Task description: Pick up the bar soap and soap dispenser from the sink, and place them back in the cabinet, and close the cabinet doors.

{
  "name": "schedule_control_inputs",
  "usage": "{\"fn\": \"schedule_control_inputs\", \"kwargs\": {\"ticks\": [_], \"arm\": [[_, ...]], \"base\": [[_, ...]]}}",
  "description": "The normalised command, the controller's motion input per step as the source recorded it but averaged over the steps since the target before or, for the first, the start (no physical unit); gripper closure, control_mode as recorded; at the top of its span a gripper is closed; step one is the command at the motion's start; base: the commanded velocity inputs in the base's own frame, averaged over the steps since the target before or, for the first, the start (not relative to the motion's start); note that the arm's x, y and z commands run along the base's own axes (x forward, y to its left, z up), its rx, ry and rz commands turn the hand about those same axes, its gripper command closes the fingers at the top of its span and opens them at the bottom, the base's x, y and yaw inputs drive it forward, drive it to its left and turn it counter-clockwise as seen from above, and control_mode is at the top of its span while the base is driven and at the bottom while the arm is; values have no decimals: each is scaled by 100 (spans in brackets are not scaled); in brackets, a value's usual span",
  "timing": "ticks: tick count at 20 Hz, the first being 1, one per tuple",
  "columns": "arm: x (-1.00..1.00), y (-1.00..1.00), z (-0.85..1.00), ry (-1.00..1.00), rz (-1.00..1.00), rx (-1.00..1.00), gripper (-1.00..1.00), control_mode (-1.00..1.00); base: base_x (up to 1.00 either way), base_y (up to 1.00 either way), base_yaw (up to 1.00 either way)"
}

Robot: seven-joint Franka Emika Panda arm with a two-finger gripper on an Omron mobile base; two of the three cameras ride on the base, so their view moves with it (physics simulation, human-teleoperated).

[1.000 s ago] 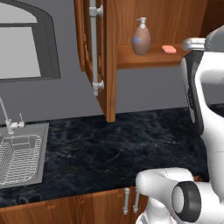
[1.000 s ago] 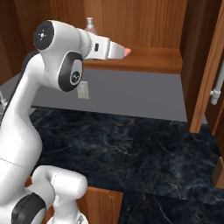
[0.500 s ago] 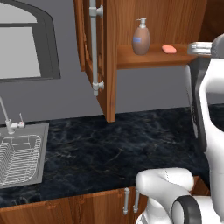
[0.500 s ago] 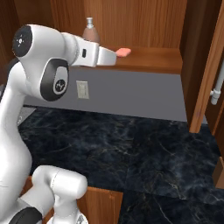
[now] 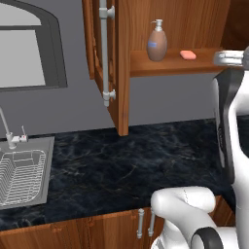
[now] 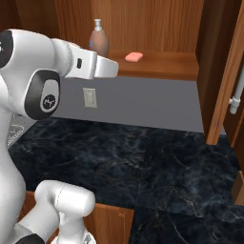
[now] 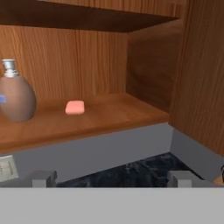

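Left base view: the soap dispenser (image 5: 157,43) and the bar soap (image 5: 187,55) stand on the shelf of the cabinet (image 5: 194,29), a little apart.
Its left door (image 5: 109,63) hangs open above the dark table (image 5: 121,165), and the sink (image 5: 24,175) lies at the far left. Right base view: the arm reaches toward the shelf, and the right door (image 6: 228,81) also stands open. Hand view: the gripper (image 7: 113,178) has its jaws wide open and holds nothing; the dispenser is left of the soap on the shelf.

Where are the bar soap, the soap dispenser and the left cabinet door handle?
bar soap (image 7: 75,107), hand view, top face.
soap dispenser (image 5: 157,46), left base view, brown body.
cabinet door handle (image 5: 103,44), left base view, bar's middle.
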Motion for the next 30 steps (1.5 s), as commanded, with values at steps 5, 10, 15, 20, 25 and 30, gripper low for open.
{"fn": "schedule_control_inputs", "kwargs": {"ticks": [5, 10, 15, 20, 25, 30], "arm": [[-38, 13, 4, 1, 1, 0, -100, -100], [-47, 16, 1, -2, 4, 1, -100, -100], [-41, 21, 1, 0, 7, 3, -100, -100], [-45, 18, 0, 0, 8, 5, -100, -100], [-48, 14, 0, 0, 5, 8, -100, -100], [-48, 11, -1, 0, 2, 13, -100, -100]], "base": [[0, 0, 0], [0, 0, 0], [0, 0, 0], [0, 0, 0], [0, 0, 0], [0, 0, 0]]}}
